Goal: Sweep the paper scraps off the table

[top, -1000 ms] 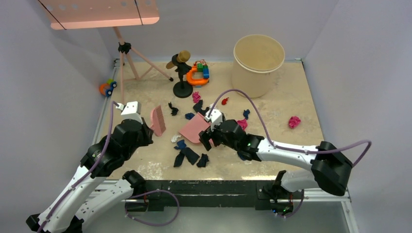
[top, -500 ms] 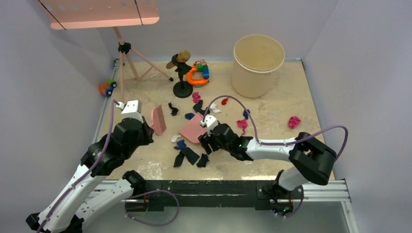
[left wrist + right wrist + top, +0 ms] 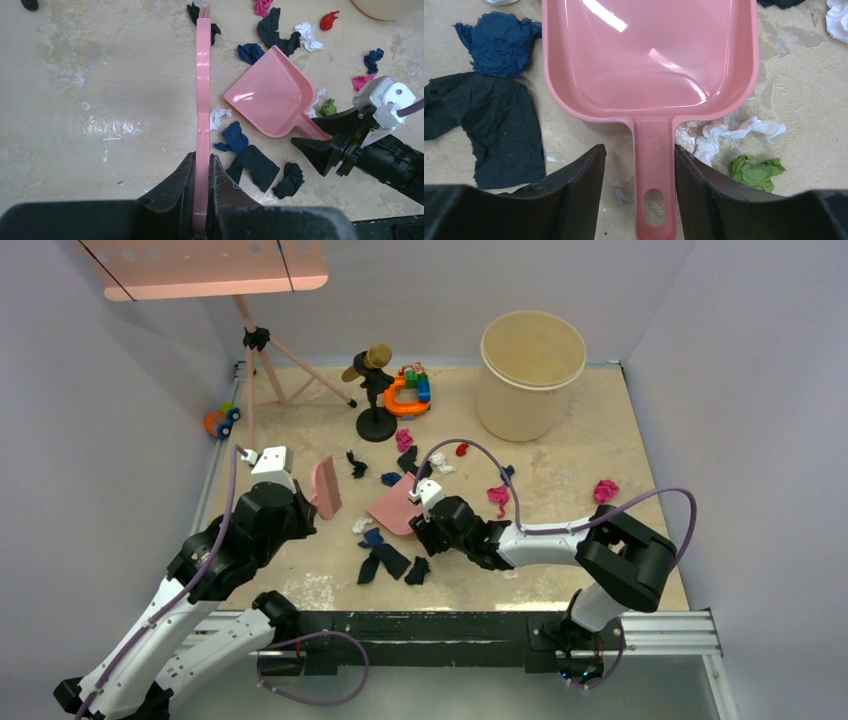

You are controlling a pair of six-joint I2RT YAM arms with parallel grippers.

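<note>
My left gripper point(image 3: 202, 172) is shut on the handle of a pink brush point(image 3: 202, 85), which it holds up above the table point(image 3: 590, 570); the brush also shows in the top view point(image 3: 325, 488). My right gripper point(image 3: 640, 152) is open, its jaws on either side of the handle point(image 3: 654, 150) of the pink dustpan point(image 3: 649, 50), not closed on it. Paper scraps lie around the dustpan point(image 3: 398, 508): dark navy point(image 3: 255, 165), blue point(image 3: 234, 137), white point(image 3: 739, 132), green point(image 3: 756, 170), red point(image 3: 462, 449) and pink point(image 3: 605, 490).
A beige bucket point(image 3: 532, 360) stands at the back right. Toy blocks with an orange ring point(image 3: 408, 390) and a black stand point(image 3: 375, 390) are at the back middle. A pink tripod point(image 3: 265, 360) is at the back left, with a small toy point(image 3: 222, 420) off the left edge.
My right gripper has come down to the dustpan's handle and its arm has folded in. The left gripper and brush have not moved.
</note>
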